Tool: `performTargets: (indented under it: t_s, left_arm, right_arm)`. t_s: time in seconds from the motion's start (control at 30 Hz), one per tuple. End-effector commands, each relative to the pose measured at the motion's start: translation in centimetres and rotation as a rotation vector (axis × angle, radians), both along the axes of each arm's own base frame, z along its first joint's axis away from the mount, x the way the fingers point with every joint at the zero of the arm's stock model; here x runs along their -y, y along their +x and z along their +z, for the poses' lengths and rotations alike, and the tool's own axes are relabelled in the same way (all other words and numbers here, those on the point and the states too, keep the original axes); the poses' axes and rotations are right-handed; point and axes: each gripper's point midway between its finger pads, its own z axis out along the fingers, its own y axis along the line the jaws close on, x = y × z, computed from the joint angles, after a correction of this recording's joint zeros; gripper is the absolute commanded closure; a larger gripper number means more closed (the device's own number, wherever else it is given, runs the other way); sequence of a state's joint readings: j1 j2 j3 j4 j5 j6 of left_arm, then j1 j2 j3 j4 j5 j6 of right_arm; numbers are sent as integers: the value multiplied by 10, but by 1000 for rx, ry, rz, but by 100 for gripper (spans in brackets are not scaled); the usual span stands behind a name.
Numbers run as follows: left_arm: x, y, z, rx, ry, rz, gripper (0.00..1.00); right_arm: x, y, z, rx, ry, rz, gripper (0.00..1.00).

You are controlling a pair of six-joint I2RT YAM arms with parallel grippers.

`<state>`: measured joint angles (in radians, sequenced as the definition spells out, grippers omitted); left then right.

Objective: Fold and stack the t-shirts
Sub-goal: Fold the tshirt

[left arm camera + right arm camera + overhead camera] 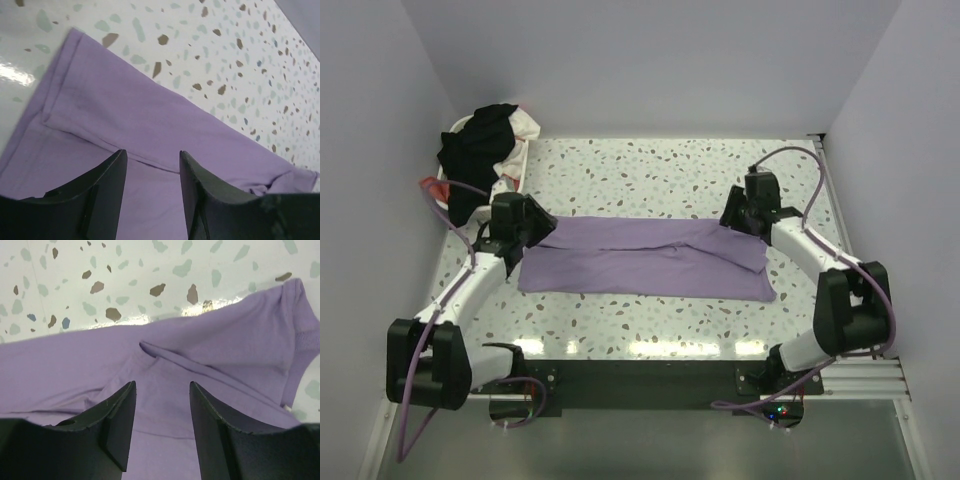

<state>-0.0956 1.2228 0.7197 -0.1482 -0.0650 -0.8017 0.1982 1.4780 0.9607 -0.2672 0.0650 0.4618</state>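
Note:
A lavender t-shirt lies flat across the middle of the speckled table, folded into a long band. My left gripper hovers over its left end, open with only cloth below the fingers. In the left wrist view a folded-over edge of the shirt runs just ahead of the fingertips. My right gripper stands open over the shirt's right end. There a sleeve and a raised crease lie in front of it. Neither gripper holds anything.
At the back left corner stands a white laundry basket piled with a black t-shirt and a white one. A coral piece shows at its left. Walls close in the table on three sides.

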Motion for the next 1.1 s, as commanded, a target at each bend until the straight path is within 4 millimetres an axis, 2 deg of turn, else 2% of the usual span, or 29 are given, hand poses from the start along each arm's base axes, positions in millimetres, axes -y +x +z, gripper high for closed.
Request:
performTargets:
  t_s: [0.0,0.03,0.23,0.4,0.6,0.87,1.07]
  left_arm:
    - [30,-7,25,84,-14,-184,49]
    - [37,-14,25,77,-19,-228,49]
    - [42,-30,36,88,26,-321,48]
    - [32,-34,41,94,104,-323,47]
    - [32,-35,37,87,102,-325,47]
    - [32,-34,33,75,97,-325,48]
    - [32,-36,29,67,98,-322,48]
  right_arm:
    - [2,30,3,61,-51,4,49]
    - [-2,34,2,65,-55,17,49]
    - [-23,46,-20,46,-54,66,48]
    - [-28,47,-31,33,-81,71,48]
    - [-35,47,-37,20,-84,92,50]
    - [-40,47,-44,5,-93,108,65]
    - [-44,43,-43,8,-73,108,83]
